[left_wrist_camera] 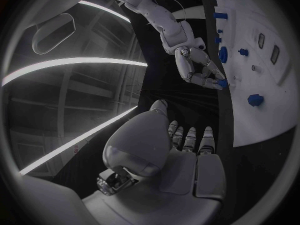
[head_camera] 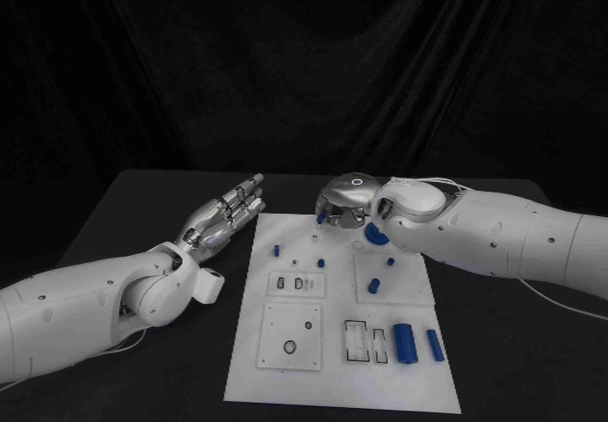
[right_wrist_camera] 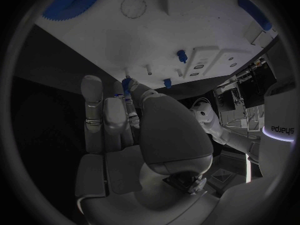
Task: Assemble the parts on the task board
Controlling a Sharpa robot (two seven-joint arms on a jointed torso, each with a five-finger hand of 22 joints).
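Leftmost, the left hand [head_camera: 226, 214] hovers over the black worktop [head_camera: 140, 220] just beside the white task board [head_camera: 340, 325], fingers straight and apart, holding nothing. Farther right, the right hand [head_camera: 344, 200] bends down over the board's far edge, pinching a small blue peg [right_wrist_camera: 127, 84], beside a blue gear [head_camera: 376, 234].

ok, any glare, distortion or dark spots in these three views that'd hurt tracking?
Head view: black table and backdrop merge, the white task board is bright, and there is glare on the right hand. Left wrist view: fisheye bends the board edge, and bright light strips streak the room. Right wrist view: the fingers are dim and shadowed, and the blue gear at the rim looks warped.
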